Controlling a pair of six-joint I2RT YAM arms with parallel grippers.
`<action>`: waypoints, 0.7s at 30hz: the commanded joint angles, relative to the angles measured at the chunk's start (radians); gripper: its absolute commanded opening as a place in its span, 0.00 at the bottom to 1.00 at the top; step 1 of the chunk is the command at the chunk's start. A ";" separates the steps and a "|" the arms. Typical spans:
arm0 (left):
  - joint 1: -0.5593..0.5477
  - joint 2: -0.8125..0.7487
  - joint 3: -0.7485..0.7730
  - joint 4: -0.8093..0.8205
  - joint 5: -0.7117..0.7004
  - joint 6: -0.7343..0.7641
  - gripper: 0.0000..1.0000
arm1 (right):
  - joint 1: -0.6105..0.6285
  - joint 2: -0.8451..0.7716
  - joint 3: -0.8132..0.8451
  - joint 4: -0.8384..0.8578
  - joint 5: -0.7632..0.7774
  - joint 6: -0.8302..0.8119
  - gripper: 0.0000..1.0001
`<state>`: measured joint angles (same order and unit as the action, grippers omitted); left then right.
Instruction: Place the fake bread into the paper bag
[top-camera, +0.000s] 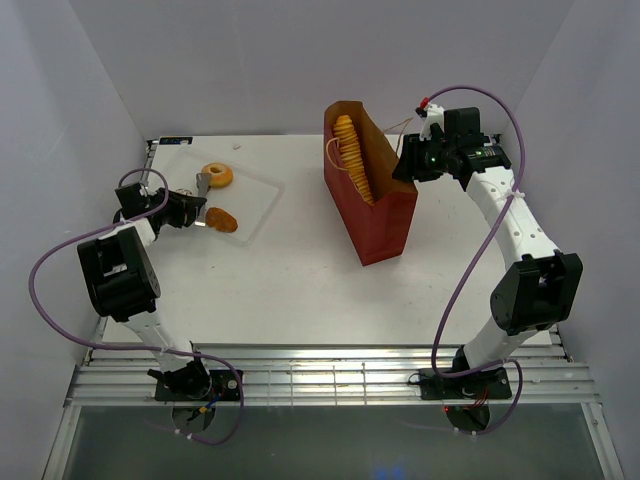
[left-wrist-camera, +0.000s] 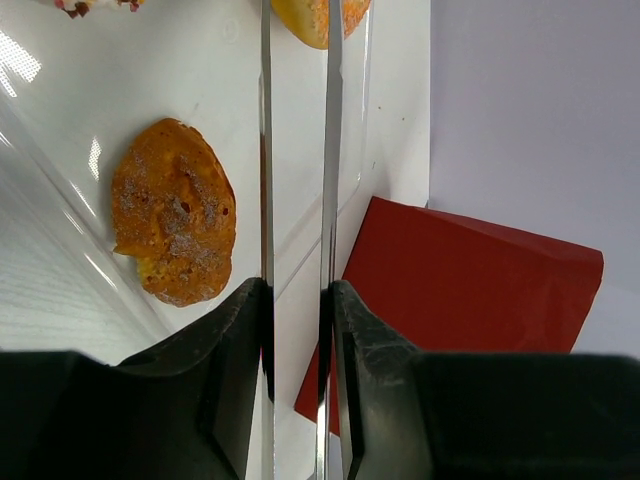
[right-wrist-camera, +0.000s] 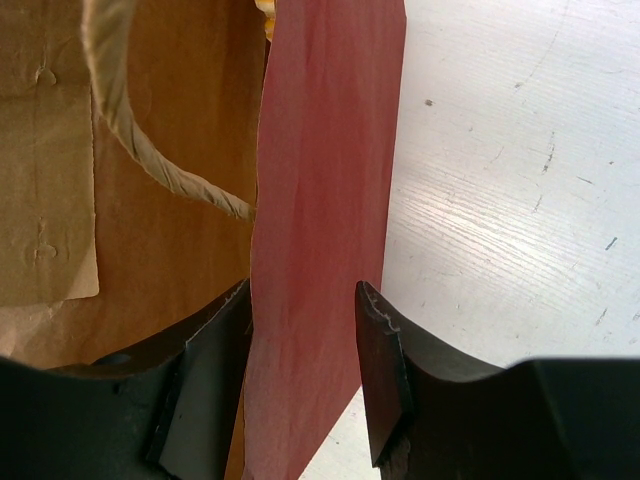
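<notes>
On the tray (top-camera: 255, 195): ring doughnut (top-camera: 217, 175), brown pastry (top-camera: 222, 219); left gripper (top-camera: 190, 213) alongside, clamped on tongs (top-camera: 203, 186).
Paper bag (top-camera: 385, 215): upright, ridged loaf (top-camera: 350, 155) inside; right gripper (top-camera: 412, 160) at rim.
Left wrist, tongs: blades nearly together, pastry outside, just left. Spread, straddle, then squeeze.
Right wrist, bag wall: between half-spread fingers (right-wrist-camera: 385, 370); clamp uncertain. Hold mouth open.

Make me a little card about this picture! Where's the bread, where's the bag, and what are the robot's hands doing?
Bag: paper bag, standing, top open
Inside bag: long ridged loaf
On clear tray: ring doughnut, brown pastry
Left hand: shut on metal tongs
Right hand: around the bag's wall
</notes>
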<state>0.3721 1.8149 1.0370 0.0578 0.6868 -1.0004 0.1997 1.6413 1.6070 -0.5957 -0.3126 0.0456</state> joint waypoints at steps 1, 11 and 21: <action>0.005 -0.046 0.028 0.031 0.031 0.003 0.23 | 0.004 0.002 0.030 0.022 0.006 -0.012 0.51; 0.005 -0.202 0.047 -0.088 0.003 0.048 0.02 | 0.004 0.003 0.036 0.019 0.007 -0.007 0.51; 0.005 -0.322 0.031 -0.174 -0.007 0.089 0.00 | 0.004 -0.003 0.044 0.011 0.004 -0.001 0.51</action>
<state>0.3721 1.5272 1.0485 -0.0868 0.6697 -0.9390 0.1997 1.6413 1.6073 -0.5961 -0.3126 0.0460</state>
